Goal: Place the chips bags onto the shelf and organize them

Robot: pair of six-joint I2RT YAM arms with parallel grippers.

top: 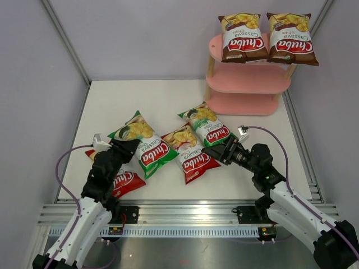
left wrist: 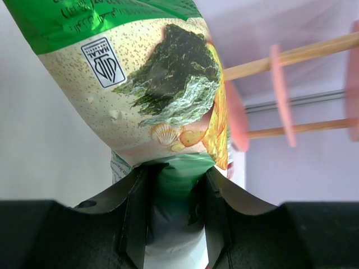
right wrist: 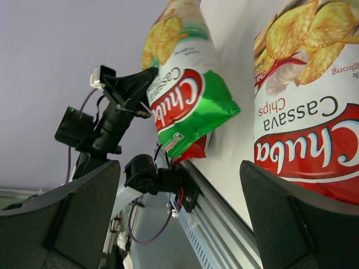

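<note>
Two brown chips bags (top: pixel 242 37) (top: pixel 291 38) lie side by side on the top board of the pink shelf (top: pixel 247 79). On the table lie a green bag (top: pixel 145 144), a red bag (top: pixel 192 156), a second green bag (top: pixel 208 126) and a second red bag (top: pixel 128 182) under the left arm. My left gripper (top: pixel 127 148) is shut on the left green bag's long side; the bag (left wrist: pixel 140 84) fills the left wrist view. My right gripper (top: pixel 212 150) is open and empty, raised beside the middle red bag (right wrist: pixel 314 129).
The shelf's middle board (top: pixel 249 84) and bottom board (top: pixel 244 104) carry no bags. Its pink boards (left wrist: pixel 280 84) and wooden posts show in the left wrist view. Grey walls enclose the table. A metal rail (top: pixel 185 216) runs along the near edge.
</note>
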